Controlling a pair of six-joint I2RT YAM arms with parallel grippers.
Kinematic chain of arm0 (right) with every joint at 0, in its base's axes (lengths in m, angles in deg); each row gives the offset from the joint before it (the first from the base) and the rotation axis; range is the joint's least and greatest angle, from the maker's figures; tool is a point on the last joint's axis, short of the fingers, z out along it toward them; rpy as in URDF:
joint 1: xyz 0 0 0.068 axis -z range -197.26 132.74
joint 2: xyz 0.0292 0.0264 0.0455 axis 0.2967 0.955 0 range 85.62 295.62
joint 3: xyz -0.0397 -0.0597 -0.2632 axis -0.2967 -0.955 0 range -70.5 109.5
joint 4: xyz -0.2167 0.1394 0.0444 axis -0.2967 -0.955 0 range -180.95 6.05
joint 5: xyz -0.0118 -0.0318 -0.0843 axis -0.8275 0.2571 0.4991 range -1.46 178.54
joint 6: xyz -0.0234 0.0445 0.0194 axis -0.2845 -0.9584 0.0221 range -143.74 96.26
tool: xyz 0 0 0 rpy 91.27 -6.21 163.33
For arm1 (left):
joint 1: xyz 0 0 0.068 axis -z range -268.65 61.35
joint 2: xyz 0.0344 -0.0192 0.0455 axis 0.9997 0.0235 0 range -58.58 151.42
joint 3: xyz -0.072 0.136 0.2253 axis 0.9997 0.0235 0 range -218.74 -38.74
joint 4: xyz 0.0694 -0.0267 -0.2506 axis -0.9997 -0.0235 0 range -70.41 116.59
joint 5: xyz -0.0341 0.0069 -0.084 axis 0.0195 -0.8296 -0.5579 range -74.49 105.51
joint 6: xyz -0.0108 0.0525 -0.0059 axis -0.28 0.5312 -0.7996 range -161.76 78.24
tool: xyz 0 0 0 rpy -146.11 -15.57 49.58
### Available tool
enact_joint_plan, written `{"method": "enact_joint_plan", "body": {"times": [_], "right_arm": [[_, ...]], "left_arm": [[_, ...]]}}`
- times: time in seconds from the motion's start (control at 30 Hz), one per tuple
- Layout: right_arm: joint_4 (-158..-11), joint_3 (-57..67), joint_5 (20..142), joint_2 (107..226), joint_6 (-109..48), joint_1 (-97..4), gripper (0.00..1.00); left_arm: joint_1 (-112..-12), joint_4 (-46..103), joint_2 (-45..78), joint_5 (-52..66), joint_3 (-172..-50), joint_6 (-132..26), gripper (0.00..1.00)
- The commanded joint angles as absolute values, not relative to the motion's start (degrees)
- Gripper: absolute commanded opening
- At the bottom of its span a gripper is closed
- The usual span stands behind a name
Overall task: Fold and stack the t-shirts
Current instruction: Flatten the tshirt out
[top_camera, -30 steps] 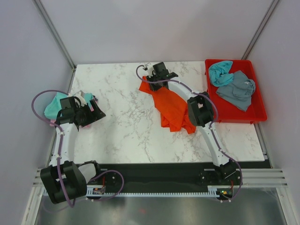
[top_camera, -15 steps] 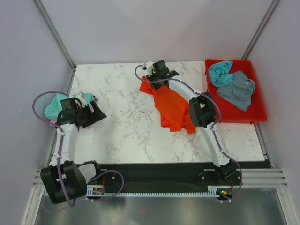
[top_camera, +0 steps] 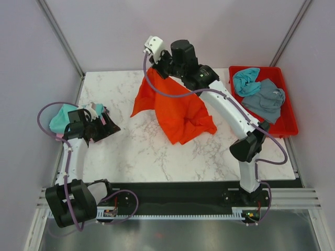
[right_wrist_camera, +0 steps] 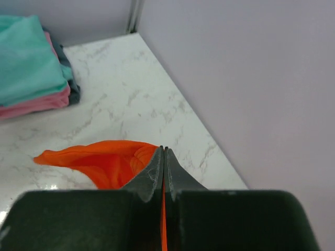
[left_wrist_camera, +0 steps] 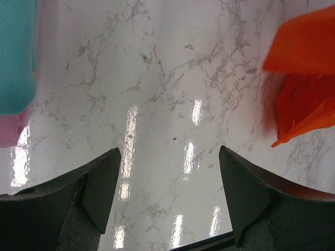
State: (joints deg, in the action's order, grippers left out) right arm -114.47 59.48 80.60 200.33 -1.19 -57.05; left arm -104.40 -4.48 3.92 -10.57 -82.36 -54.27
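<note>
- The right arm has swung up and back since a second ago. The right gripper (top_camera: 156, 66), which was low over the far corner of the cloth, is now raising the orange t-shirt (top_camera: 178, 112) well above the tabletop (top_camera: 136, 151).
- The orange t-shirt is hanging from the right gripper by one upper edge and fanning out below it and toward the near side. Its lower folds are lying crumpled on the tabletop.
- In the right wrist view, the right gripper (right_wrist_camera: 164, 151) is pinching the shirt. Its fingers (right_wrist_camera: 152, 178) are pressed together with a thin line of orange showing between them, and a fold of the shirt (right_wrist_camera: 104, 162) is bulging just beneath the tips.
- The left gripper (left_wrist_camera: 167, 183) is hovering low over bare marble with its fingers (left_wrist_camera: 99, 188) spread wide and nothing between them. The edge of the orange t-shirt (left_wrist_camera: 303, 47) is showing ahead and to its right, apart from it.
- A folded stack (right_wrist_camera: 31, 78) is sitting ahead and to the left of the left gripper, teal on top, pink under it and a dark layer at the bottom.
- Well to the right of the right gripper, a red tray (top_camera: 290, 125) is holding a crumpled teal t-shirt (top_camera: 246, 81) and a grey-blue t-shirt (top_camera: 264, 99), which are touching.
</note>
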Motion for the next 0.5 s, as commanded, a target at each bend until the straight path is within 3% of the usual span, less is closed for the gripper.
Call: {"method": "enact_joint_plan", "body": {"times": [0.0, 0.1, 0.33, 0.47], "right_arm": [[-113.5, 68.0, 79.9, 198.0, -2.1, -59.9, 0.0], [-110.1, 73.9, 81.9, 197.2, -5.6, -60.3, 0.0], [-97.9, 72.6, 91.4, 191.4, -4.5, -59.7, 0.0], [-96.3, 65.1, 95.7, 188.3, -5.1, -51.0, 0.0]], "left_arm": [[-104.3, -2.2, 2.5, -14.4, -82.1, -56.8, 0.83], [-104.3, -1.6, 1.7, -14.7, -81.3, -57.3, 0.83], [-104.3, -1.3, 1.7, -15.2, -81.2, -58.0, 0.83], [-104.3, -1.4, 2.1, -15.1, -81.5, -58.1, 0.83]]}}
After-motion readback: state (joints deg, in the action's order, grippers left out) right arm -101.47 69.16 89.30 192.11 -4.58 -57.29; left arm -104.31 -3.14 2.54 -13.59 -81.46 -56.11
